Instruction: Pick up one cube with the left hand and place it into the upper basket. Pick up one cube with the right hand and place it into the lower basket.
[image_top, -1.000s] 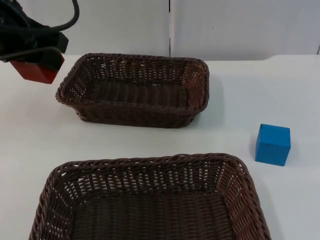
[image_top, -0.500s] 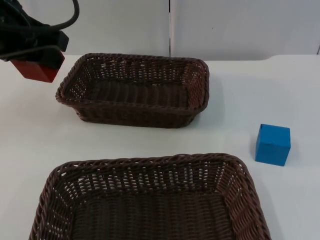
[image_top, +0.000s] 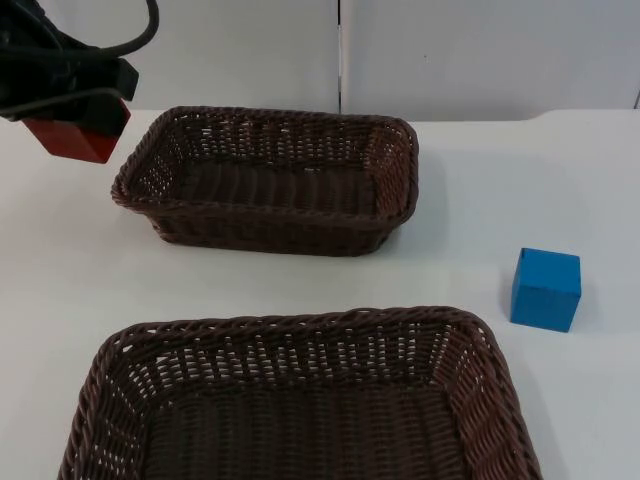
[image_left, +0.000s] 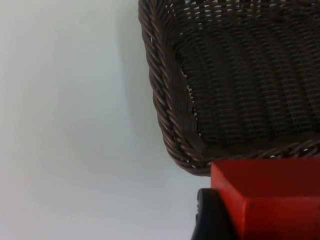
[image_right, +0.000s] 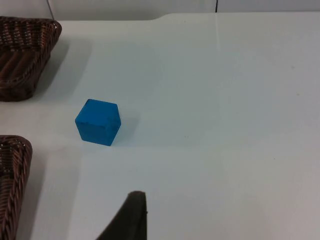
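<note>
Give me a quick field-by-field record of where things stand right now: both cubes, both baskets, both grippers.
red cube: held in the left gripper, raised beside the upper basket's left end, not yet over it
blue cube: on the table, right of both baskets, untouched
upper basket: nothing inside
lower basket: nothing inside
right gripper: waits above the table, short of the blue cube

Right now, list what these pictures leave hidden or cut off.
1. Red cube: upper part covered by the left claw in the top view; cut by the edge in the left wrist view.
2. Lower basket: near side cut off by the top view's edge.
3. Right claw: one fingertip visible, the other is out of view.
</note>
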